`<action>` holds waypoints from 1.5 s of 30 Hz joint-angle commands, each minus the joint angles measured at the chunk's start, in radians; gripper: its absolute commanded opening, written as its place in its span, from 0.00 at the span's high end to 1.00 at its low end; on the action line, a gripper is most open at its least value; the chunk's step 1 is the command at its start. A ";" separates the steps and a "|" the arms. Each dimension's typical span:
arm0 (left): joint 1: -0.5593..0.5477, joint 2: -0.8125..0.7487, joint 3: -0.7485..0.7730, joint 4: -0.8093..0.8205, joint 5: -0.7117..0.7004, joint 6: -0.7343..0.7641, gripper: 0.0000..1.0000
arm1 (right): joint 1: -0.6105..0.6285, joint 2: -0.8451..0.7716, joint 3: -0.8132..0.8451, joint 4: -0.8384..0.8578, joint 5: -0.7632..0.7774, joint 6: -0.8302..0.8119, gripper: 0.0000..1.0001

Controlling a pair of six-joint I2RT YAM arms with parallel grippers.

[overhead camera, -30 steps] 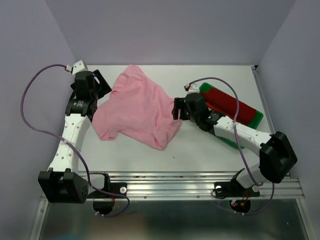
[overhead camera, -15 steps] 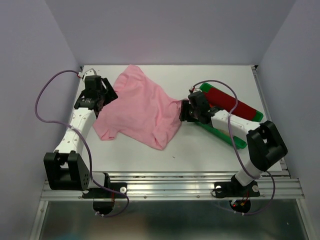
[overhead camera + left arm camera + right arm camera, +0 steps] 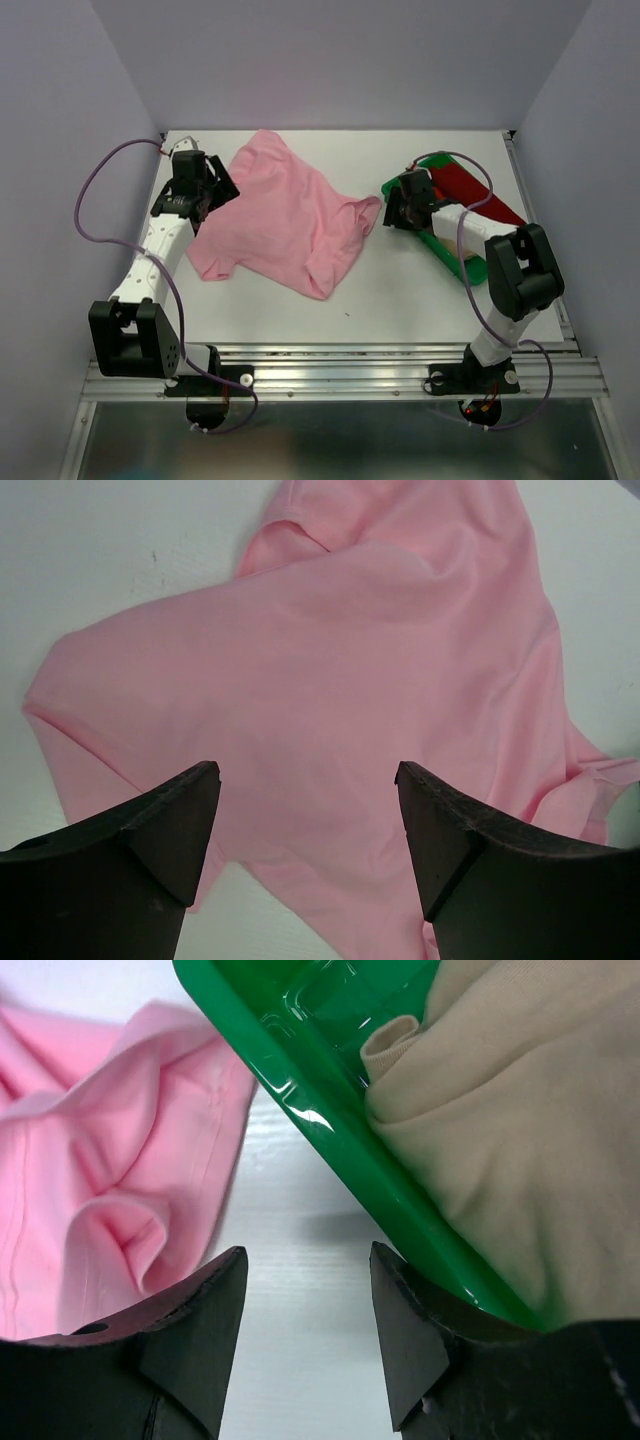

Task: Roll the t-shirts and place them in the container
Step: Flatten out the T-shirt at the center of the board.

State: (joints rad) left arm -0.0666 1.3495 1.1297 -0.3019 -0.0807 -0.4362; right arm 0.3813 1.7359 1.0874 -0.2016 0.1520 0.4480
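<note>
A light pink t-shirt (image 3: 285, 215) lies spread and rumpled on the white table; it fills the left wrist view (image 3: 340, 680) and shows at the left of the right wrist view (image 3: 90, 1170). A dark red t-shirt (image 3: 468, 192) and a beige t-shirt (image 3: 530, 1110) lie in the green tray (image 3: 440, 245). My left gripper (image 3: 215, 185) is open and empty, above the pink shirt's left edge (image 3: 308, 780). My right gripper (image 3: 395, 215) is open and empty over bare table between the pink shirt and the tray (image 3: 308, 1260).
The green tray's rim (image 3: 330, 1110) runs diagonally just right of my right gripper. Purple walls enclose the table on three sides. A metal rail (image 3: 340, 365) runs along the near edge. Purple cables loop from both arms.
My right gripper has let go of the pink shirt's right edge and drawn back right toward the tray. My left gripper has shifted slightly toward the shirt.
</note>
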 commanded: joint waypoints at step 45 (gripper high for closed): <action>0.010 0.082 -0.038 -0.102 -0.160 -0.056 0.22 | 0.410 0.027 -0.023 0.079 -0.226 0.158 0.39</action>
State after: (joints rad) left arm -0.0631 1.4460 1.0477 -0.4137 -0.2192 -0.4988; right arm 0.7887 1.7626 1.0878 -0.1604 -0.0650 0.5827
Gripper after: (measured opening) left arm 0.777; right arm 0.627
